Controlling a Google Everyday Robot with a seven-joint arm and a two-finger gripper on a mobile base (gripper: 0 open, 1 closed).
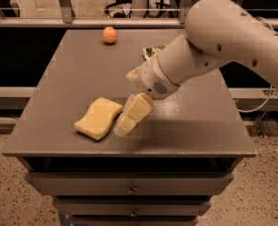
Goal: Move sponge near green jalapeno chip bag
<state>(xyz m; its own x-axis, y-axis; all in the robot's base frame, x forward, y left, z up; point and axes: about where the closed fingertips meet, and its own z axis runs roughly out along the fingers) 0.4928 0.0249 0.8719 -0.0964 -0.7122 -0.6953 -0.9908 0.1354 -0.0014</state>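
Note:
The pale yellow sponge (pixel 98 117) lies flat on the grey table (pixel 82 69), front left of the middle. My gripper (pixel 127 120) hangs just right of the sponge, its pale yellow fingers pointing down and to the left, close to the sponge's right edge. The green jalapeno chip bag (pixel 152 51) is at the back of the table, mostly hidden behind my arm; only a small green corner shows.
A small round orange fruit (pixel 109 35) sits at the back left of the table. My white arm (pixel 214 46) crosses the table from the right. Drawers are below the table's front edge, and a railing runs behind.

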